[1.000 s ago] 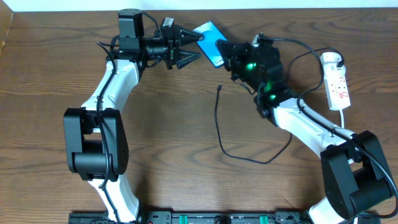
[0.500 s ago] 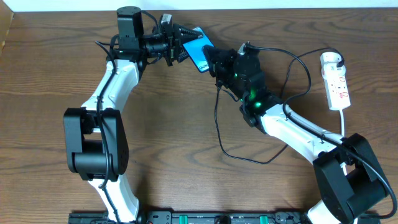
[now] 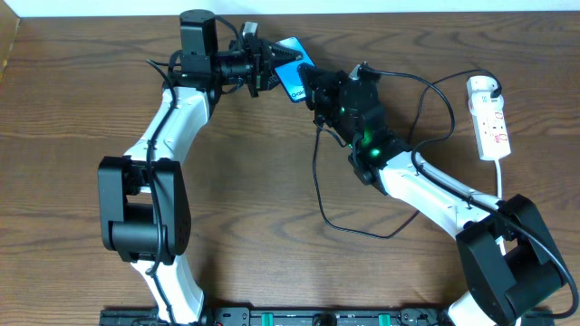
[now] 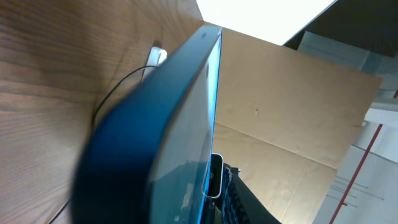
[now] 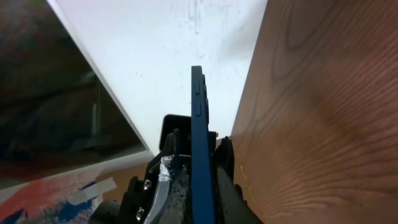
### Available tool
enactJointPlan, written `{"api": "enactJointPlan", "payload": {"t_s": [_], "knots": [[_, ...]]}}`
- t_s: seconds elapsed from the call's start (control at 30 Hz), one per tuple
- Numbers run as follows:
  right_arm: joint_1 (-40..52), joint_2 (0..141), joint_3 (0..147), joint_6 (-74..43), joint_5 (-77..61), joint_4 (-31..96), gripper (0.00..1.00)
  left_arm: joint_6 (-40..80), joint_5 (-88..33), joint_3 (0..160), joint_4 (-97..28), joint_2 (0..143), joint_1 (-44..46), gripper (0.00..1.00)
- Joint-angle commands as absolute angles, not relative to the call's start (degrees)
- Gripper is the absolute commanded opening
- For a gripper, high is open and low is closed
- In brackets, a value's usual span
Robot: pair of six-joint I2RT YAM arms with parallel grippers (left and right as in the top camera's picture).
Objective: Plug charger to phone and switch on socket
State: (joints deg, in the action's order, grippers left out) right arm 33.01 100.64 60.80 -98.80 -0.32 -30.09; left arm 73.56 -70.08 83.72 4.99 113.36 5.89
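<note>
The phone [image 3: 292,74], blue-screened, is held off the table at the back, between my two grippers. My left gripper [image 3: 269,65] is closing around its left end. My right gripper [image 3: 311,88] is shut on its right end. In the left wrist view the phone [image 4: 161,137] fills the frame edge-on, with one black finger [image 4: 239,199] against its screen side. In the right wrist view the phone [image 5: 199,143] stands edge-on between the jaws [image 5: 194,183]. The charger [image 3: 317,181] lies on the table, its connector tip [image 3: 319,128] free just below the right gripper. The socket [image 3: 490,116] lies at the far right.
The wooden table [image 3: 72,181] ends close behind the phone at a white strip [image 3: 408,5]. The charger loops forward to about mid-table [image 3: 381,235]. A black cable [image 3: 449,91] arches over the right arm. A small white object [image 4: 157,56] shows far off in the left wrist view.
The right gripper carried the phone leftward. The left gripper, open wide a second ago, is closing around the phone's left end.
</note>
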Motion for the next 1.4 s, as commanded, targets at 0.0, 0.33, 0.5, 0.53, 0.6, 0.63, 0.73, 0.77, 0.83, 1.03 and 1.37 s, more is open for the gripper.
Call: {"api": "enactJointPlan", "payload": {"t_s": [0.0,0.33,0.5,0.53,0.6,0.63,0.73,0.77,0.83,1.03,1.37], "knots": [[33.6,99.5,62.3,-99.4,-1.1,-30.4,0.02,73.8,-70.0,84.6,5.5,112.2,6.6,0.19],[33.8,99.5,62.3,-99.8,-1.8,-30.4,0.09,73.8,-67.6,84.6,5.5,112.2,6.5,0.06],[33.8,99.5,62.3,-99.3,-1.9,-30.4,0.28,72.1,-66.8,84.6,5.5,112.2,5.5,0.07],[33.8,99.5,62.3,-98.8,-1.9,-30.4,0.32,71.2,-66.8,84.6,5.5,112.2,5.2,0.07],[33.7,99.5,62.3,-98.5,-1.9,-30.0,0.39,69.3,-66.8,84.6,5.5,112.2,4.5,0.07],[33.5,99.5,62.3,-98.5,-1.9,-29.2,0.43,68.4,-66.9,84.6,5.5,112.2,4.1,0.07],[32.1,99.5,62.3,-93.9,-3.4,-27.0,0.52,64.9,-68.1,84.6,5.4,112.2,2.5,0.07],[31.7,99.5,62.3,-92.6,-3.9,-26.8,0.52,63.8,-68.6,84.6,5.2,112.2,2.1,0.07],[30.3,99.5,62.3,-85.9,-6.9,-25.2,0.51,60.8,-71.2,84.6,4.9,112.2,0.7,0.07],[25.3,99.5,62.2,-67.1,-16.3,-8.3,0.57,55.5,-75.3,84.6,0.2,112.2,-4.7,0.07],[23.2,99.7,62.2,-35.6,-24.6,11.0,0.55,44.5,-83.2,84.6,-5.1,112.2,-7.0,0.07]]}}
